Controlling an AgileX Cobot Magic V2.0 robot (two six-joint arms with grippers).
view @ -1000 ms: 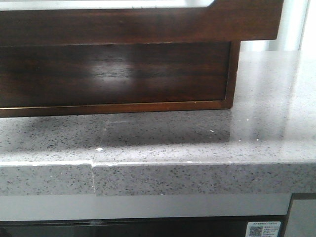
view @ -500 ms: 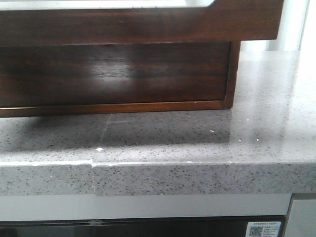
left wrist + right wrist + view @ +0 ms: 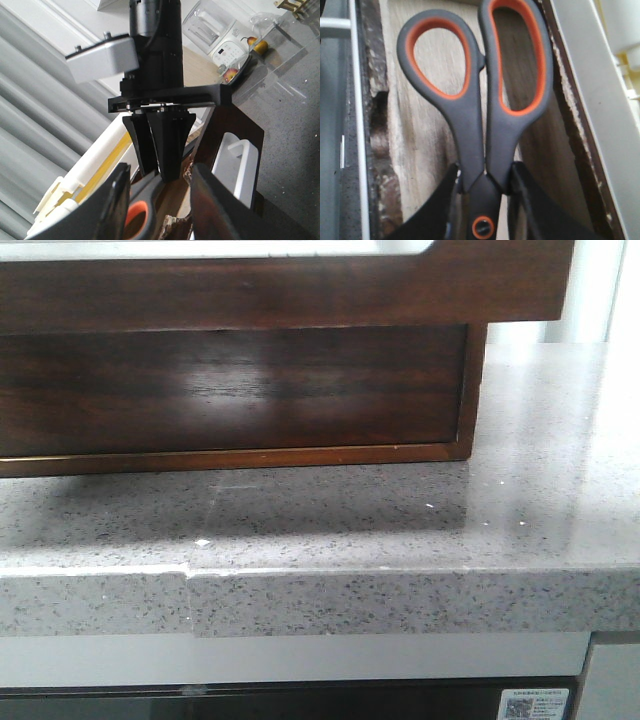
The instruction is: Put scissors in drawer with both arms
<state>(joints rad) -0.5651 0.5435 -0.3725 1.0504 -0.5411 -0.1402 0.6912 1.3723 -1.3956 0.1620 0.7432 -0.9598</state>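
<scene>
My right gripper (image 3: 482, 200) pinches the scissors (image 3: 480, 105) over the open drawer (image 3: 290, 290).

Front view: only the drawer's glossy brown front, pulled out above the cabinet (image 3: 230, 390) on the grey stone counter (image 3: 400, 540) — neither of my arms shows. Left wrist view: the right gripper (image 3: 162, 172) hangs point-down with the scissors' orange loop (image 3: 135, 212) just below; my left fingers (image 3: 112, 205) stand spread, gripping nothing. Right wrist view: both fingers press the scissors near the pivot — handles over the drawer's pale wooden floor (image 3: 427, 145).
</scene>
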